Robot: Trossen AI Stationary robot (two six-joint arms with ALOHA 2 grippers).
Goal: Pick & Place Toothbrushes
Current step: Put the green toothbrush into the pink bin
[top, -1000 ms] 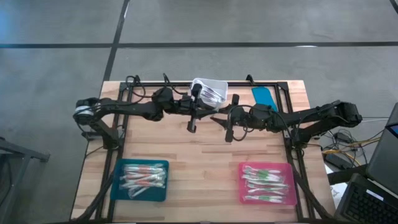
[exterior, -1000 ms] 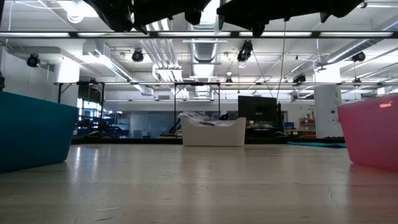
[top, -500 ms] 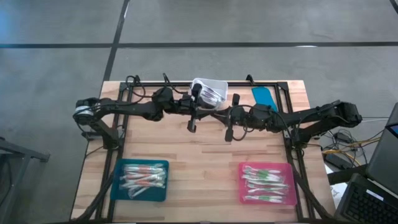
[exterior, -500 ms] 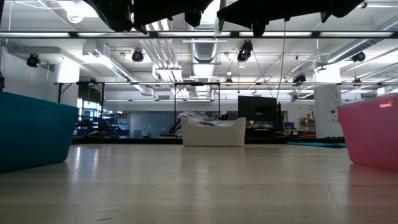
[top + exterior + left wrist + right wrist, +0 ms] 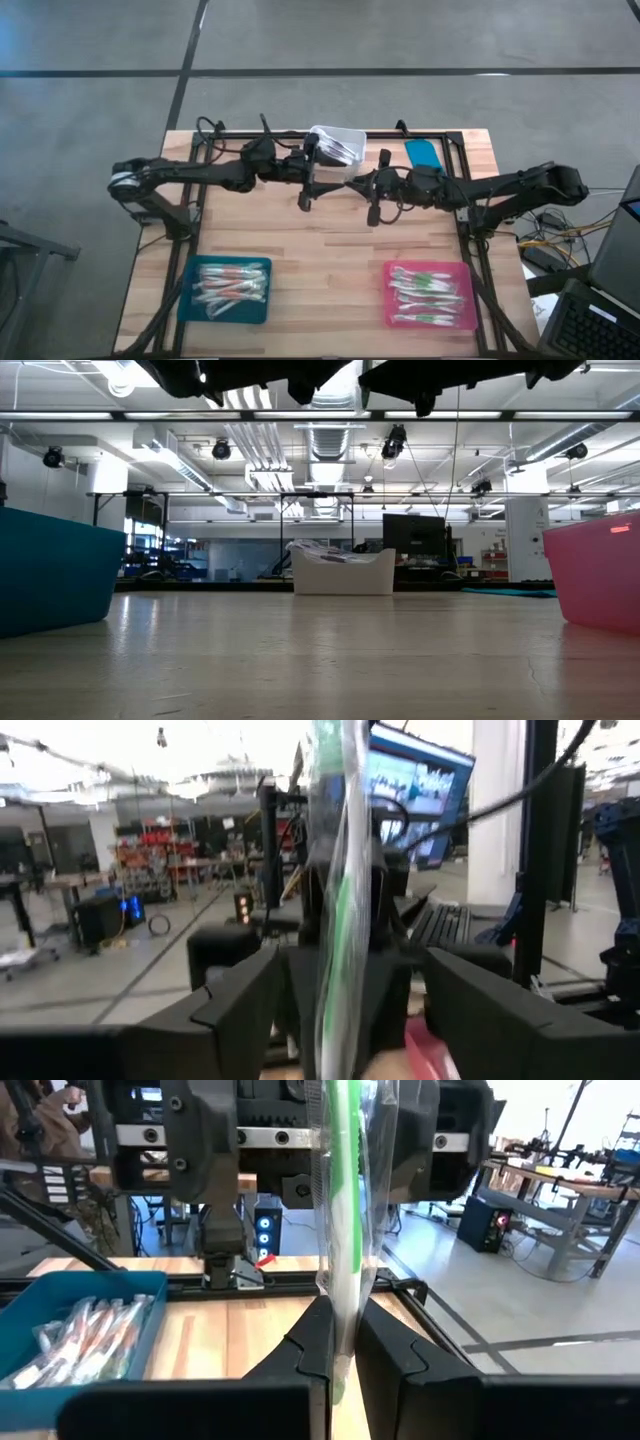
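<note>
The wooden worktop carries three containers and a flat lid-like piece. At its near-left corner sits the teal tray, holding a heap of wrapped toothbrushes with orange accents. At the near-right corner sits the pink tray, filled with wrapped toothbrushes with green and pink accents. At the far edge, about the middle, stands the small white bin with a jumble of clear-wrapped brushes in it; just to its right lies a flat teal piece.

Both dark arms reach in from the sides and meet above the middle of the worktop, just in front of the white bin. The left gripper has its jaws spread wide, standing clear on either side of a green-accented toothbrush in a clear wrapper without pressing it. The right gripper has its jaws closed tight on the lower end of that same wrapped toothbrush, which stands upright between the two grippers, held well above the worktop. In the right wrist view the left gripper shows just behind the brush, with the teal tray and its brushes off to one side.
</note>
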